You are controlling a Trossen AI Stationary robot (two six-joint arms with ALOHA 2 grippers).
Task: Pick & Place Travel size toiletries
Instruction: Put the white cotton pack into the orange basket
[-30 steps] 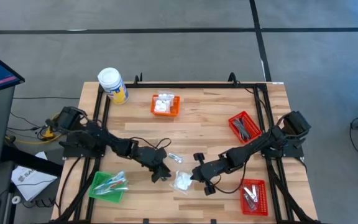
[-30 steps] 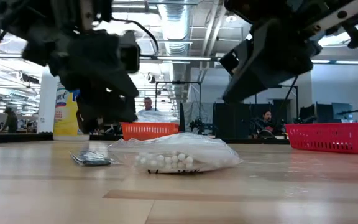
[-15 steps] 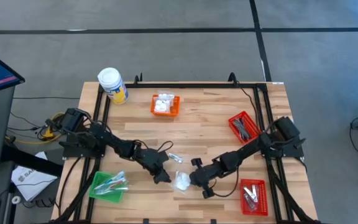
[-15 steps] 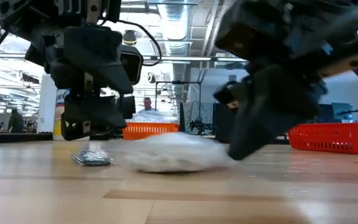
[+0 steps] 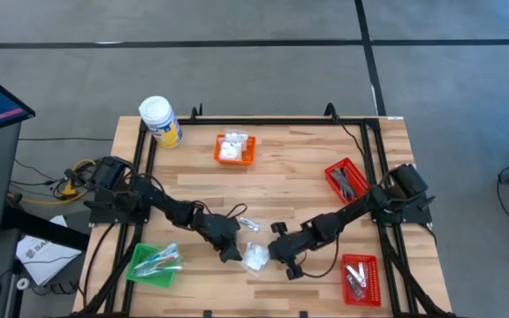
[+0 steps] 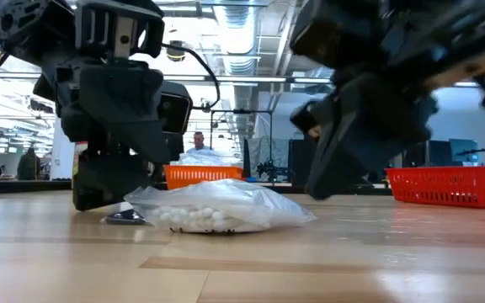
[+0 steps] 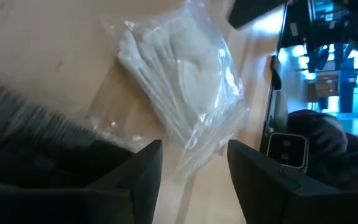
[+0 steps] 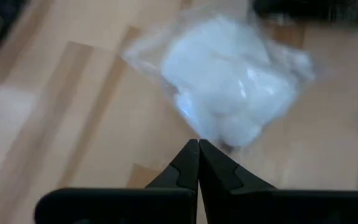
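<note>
High view: clear packet of white swabs (image 5: 254,257) lies on the table (image 5: 299,190) near its front edge, between both claws. Left claw (image 7: 194,163) fingers apart, around nothing. Right claw (image 8: 198,151) pinched together, tips at the packet.

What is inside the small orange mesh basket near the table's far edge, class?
The small orange mesh basket holds white lumpy clear-wrapped packets, seen from above. How many there are, and whether anything lies beneath them, cannot be seen: the top ones cover the basket's floor.

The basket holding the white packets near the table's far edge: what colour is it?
Orange; the basket shows best in the high view.
</note>
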